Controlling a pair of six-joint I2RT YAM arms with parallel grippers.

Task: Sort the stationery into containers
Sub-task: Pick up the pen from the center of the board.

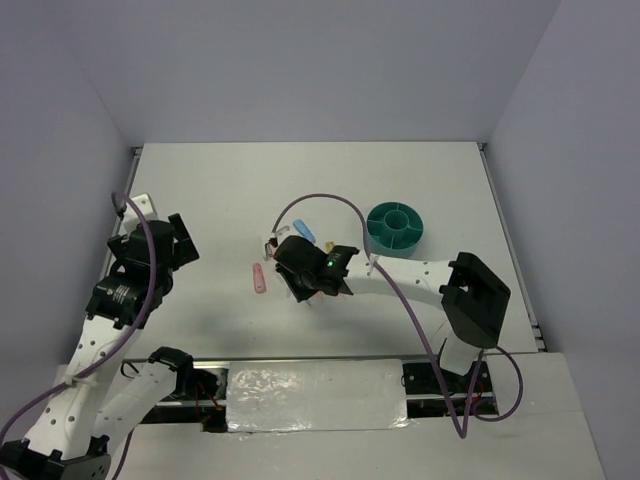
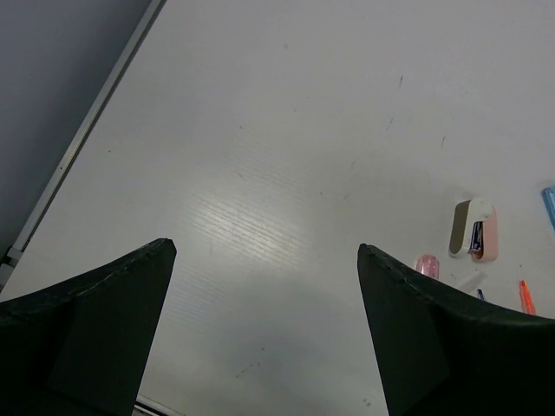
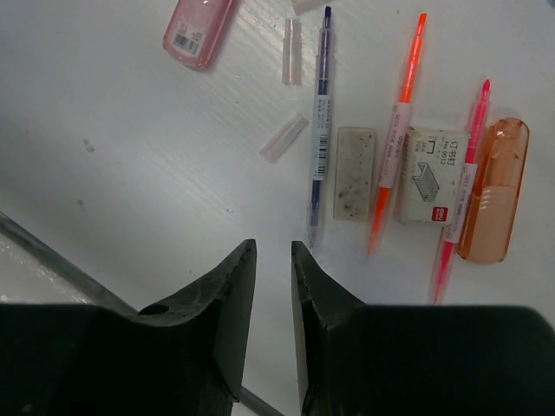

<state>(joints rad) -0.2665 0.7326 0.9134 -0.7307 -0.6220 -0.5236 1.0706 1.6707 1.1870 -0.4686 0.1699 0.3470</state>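
Note:
The teal organiser cup (image 1: pixel 397 228) stands at the right middle of the table. The stationery lies left of it. In the right wrist view I see a grey pen (image 3: pixel 320 121), an orange pen (image 3: pixel 397 139), a pink-red pen (image 3: pixel 460 191), a speckled grey block (image 3: pixel 355 173), a white staples box (image 3: pixel 434 173), an orange oblong piece (image 3: pixel 492 191) and a pink oblong piece (image 3: pixel 199 30). My right gripper (image 3: pixel 273 245) hovers just before the grey pen's tip, jaws a narrow gap apart, empty. My left gripper (image 2: pixel 265 247) is wide open and empty over bare table, far left (image 1: pixel 183 243).
Two clear pen caps (image 3: pixel 284 137) lie left of the grey pen. A pink and tan stapler (image 2: pixel 473 230) lies beyond the left gripper. A blue piece (image 1: pixel 304 230) and a pink piece (image 1: pixel 258 278) flank the right gripper (image 1: pixel 292 268). Walls ring the table.

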